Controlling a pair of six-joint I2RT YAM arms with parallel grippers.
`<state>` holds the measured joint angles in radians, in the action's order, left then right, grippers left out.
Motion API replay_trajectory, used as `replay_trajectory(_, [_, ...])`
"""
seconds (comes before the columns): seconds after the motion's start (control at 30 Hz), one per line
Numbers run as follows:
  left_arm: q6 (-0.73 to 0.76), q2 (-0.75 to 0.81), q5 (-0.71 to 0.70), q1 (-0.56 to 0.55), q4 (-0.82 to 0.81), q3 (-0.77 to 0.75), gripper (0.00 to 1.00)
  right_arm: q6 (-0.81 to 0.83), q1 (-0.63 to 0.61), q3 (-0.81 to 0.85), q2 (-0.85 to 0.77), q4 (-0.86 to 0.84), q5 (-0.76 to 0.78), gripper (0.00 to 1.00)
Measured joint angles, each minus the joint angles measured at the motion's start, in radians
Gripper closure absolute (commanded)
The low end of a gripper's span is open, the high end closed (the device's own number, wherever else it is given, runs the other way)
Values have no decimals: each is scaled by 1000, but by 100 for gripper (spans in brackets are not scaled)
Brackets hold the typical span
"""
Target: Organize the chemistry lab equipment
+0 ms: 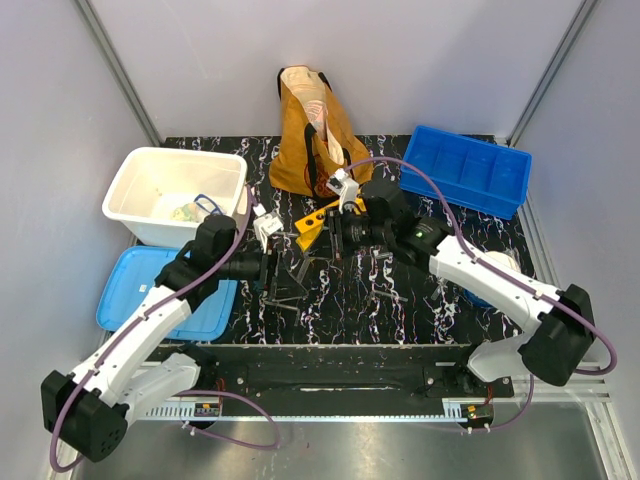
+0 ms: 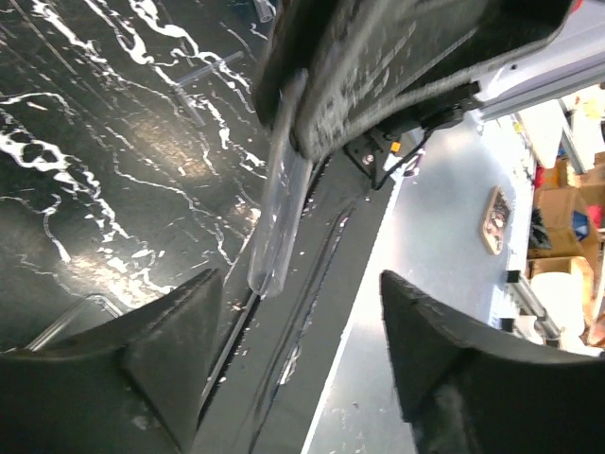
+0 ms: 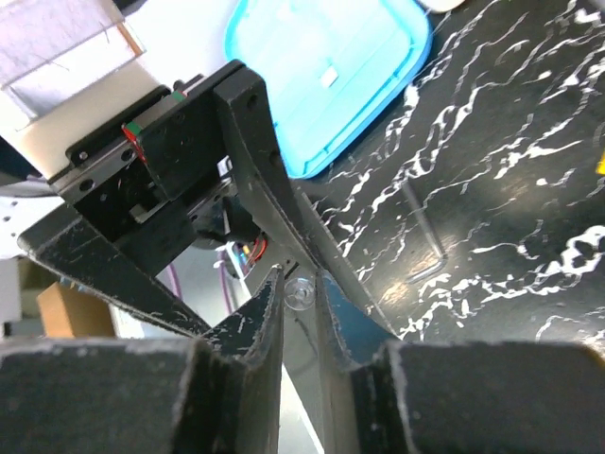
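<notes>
A clear test tube (image 2: 274,218) hangs over the middle of the table, its round end (image 3: 301,293) pinched between the fingertips of my right gripper (image 3: 301,282), which is shut on it. My left gripper (image 2: 302,284) stands open around the tube's lower end, both fingers well apart from it. In the top view the two grippers meet mid-table, the left gripper (image 1: 268,268) facing the right gripper (image 1: 340,235). The yellow test-tube rack (image 1: 315,222) lies just behind them. Loose clear tubes (image 1: 285,295) rest on the black marbled table (image 1: 400,300).
A white bin (image 1: 135,175) sits at the back left with a light-blue lid (image 1: 130,290) in front of it. A blue divided tray (image 1: 465,170) is at the back right. The mustard-brown tote bag (image 1: 310,130) stands at the back centre.
</notes>
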<state>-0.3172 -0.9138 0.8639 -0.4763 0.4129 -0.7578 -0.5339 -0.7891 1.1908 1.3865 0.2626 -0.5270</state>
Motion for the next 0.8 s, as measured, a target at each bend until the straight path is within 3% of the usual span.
replay_trajectory(0.07, [7,-4,-18,0,17,-4,12,14,0,0,-6,-5,54,80])
replay_trajectory(0.2, [15,8,-67,0,39,-11,1,61,0,0,-24,-5,196,80])
replay_trajectory(0.53, [15,179,-299,0,89,-11,1,320,18,-19,3,-126,790,79])
replay_trajectory(0.8, [15,230,-473,-2,138,-11,1,426,117,-30,143,-263,978,79])
